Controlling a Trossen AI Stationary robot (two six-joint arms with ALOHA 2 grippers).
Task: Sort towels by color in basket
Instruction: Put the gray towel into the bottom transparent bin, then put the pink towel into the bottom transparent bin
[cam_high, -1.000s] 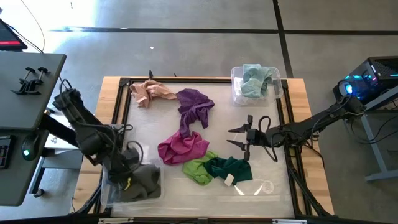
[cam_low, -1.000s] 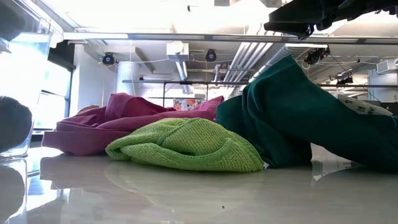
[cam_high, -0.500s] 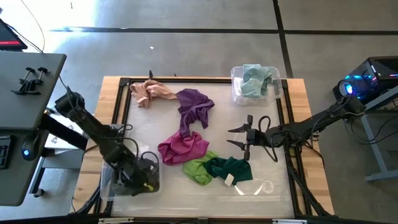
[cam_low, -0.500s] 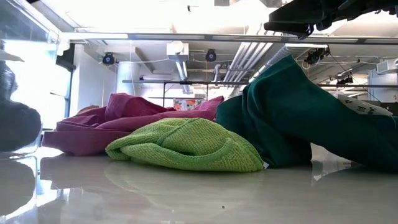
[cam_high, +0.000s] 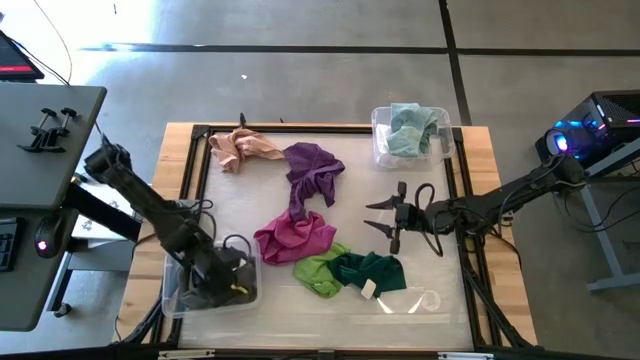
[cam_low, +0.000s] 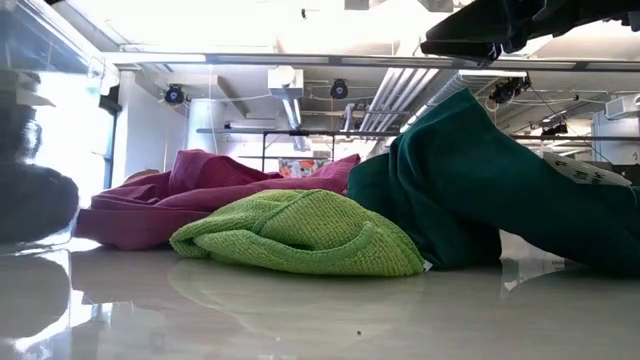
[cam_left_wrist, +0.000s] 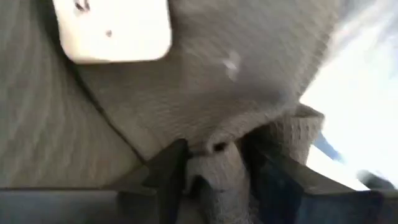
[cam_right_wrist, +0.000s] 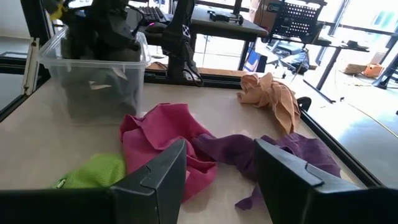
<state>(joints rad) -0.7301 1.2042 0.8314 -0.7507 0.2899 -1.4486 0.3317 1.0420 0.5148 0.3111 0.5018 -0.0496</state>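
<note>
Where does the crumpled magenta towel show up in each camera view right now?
High view: crumpled magenta towel at table centre, below the purple towel.
Low view: left of middle, behind the lime green towel.
Left wrist view: not in it; only grey cloth.
Right wrist view: centre, just past the right gripper.
Shared landmark: the lime green towel, touching it in the high, low and right wrist views.

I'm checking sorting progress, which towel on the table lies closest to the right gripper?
The dark green towel, just beneath the right gripper; the magenta and purple towels lie farther off.
</note>
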